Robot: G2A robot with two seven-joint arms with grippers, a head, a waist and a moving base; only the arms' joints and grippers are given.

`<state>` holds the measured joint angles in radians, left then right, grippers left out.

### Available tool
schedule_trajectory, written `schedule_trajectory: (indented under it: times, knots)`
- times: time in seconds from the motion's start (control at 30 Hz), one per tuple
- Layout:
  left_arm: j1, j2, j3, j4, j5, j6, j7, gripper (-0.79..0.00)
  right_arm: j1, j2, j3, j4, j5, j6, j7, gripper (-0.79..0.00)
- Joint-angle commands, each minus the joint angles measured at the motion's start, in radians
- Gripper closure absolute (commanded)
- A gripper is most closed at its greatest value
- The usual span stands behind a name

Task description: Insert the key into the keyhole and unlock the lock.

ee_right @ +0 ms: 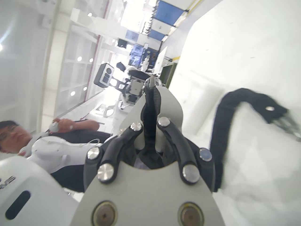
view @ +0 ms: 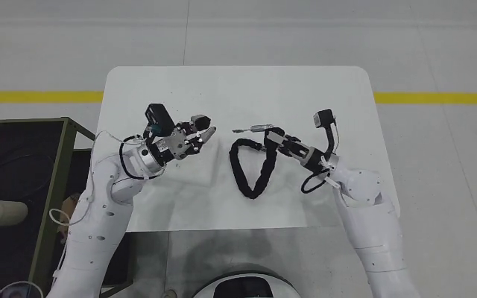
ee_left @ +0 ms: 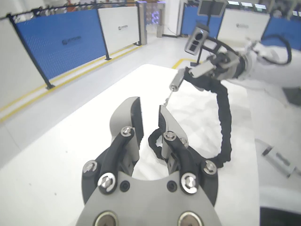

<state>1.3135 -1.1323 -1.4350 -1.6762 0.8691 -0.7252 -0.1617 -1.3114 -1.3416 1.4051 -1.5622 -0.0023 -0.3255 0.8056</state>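
My right gripper (view: pixel 274 139) is clamped on the black cable lock (view: pixel 250 175) just behind its metal lock cylinder (view: pixel 257 128). It holds that end up off the white surface (view: pixel 164 97), while the rest of the cable loops down onto it. My left gripper (view: pixel 207 135) is slightly open with nothing in it. Its fingertips are a few centimetres short of the near end of the thin key (ee_left: pixel 168 97). The key's far end meets the cylinder's face; I cannot tell how deep it sits.

If the key is only shallowly in, a nudge from a finger could knock it out and drop it onto the surface. The key is slim, so if I close off-centre it may slip or twist between my pads, and turning would then bend it rather than unlock. The cable is flexible, so the cylinder may also roll with the key unless my right grip holds firm.

Key and cylinder lie on one long axis, running across the surface between my two grippers. The keyhole end points toward my left gripper.
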Motion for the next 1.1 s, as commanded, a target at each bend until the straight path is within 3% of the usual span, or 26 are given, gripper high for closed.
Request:
schedule_trajectory:
  times: [0.0, 0.1, 0.13, 0.17, 0.43, 0.57, 0.6, 0.77, 1.07]
  knots:
    - [0.003, 0.001, -0.013, -0.021, -0.393, 0.130, -0.172, -0.785, -0.004, 0.002, 0.003, 0.011, -0.049, 0.014, -0.040, 0.000]
    - [0.037, 0.009, -0.036, -0.066, -0.649, 0.223, -0.374, -0.785, -0.005, 0.004, -0.008, 0.043, -0.148, 0.042, -0.110, 0.000]
    - [0.045, 0.011, -0.042, -0.075, -0.663, 0.225, -0.413, -0.785, -0.003, 0.005, -0.013, 0.053, -0.184, 0.058, -0.133, -0.289]
    - [0.045, 0.011, -0.042, -0.075, -0.663, 0.225, -0.413, -0.785, -0.003, 0.005, -0.020, 0.056, -0.210, 0.068, -0.157, -0.785]
    - [0.045, 0.011, -0.042, -0.075, -0.663, 0.225, -0.413, -0.785, -0.013, 0.016, -0.032, 0.037, -0.381, 0.171, -0.193, -0.785]
    - [0.045, 0.011, -0.042, -0.075, -0.663, 0.225, -0.413, -0.785, -0.023, 0.019, -0.023, 0.012, -0.384, 0.198, -0.186, -0.785]
    - [0.045, 0.011, -0.042, -0.075, -0.663, 0.225, -0.413, -0.784, -0.023, 0.019, -0.024, 0.012, -0.373, 0.198, -0.181, -0.639]
    - [0.045, 0.011, -0.042, -0.075, -0.663, 0.225, -0.413, -0.784, -0.023, 0.019, -0.023, 0.012, -0.384, 0.198, -0.186, -0.768]
    - [0.045, 0.011, -0.042, -0.075, -0.663, 0.225, -0.413, -0.784, -0.023, 0.019, -0.023, 0.012, -0.384, 0.198, -0.186, -0.784]
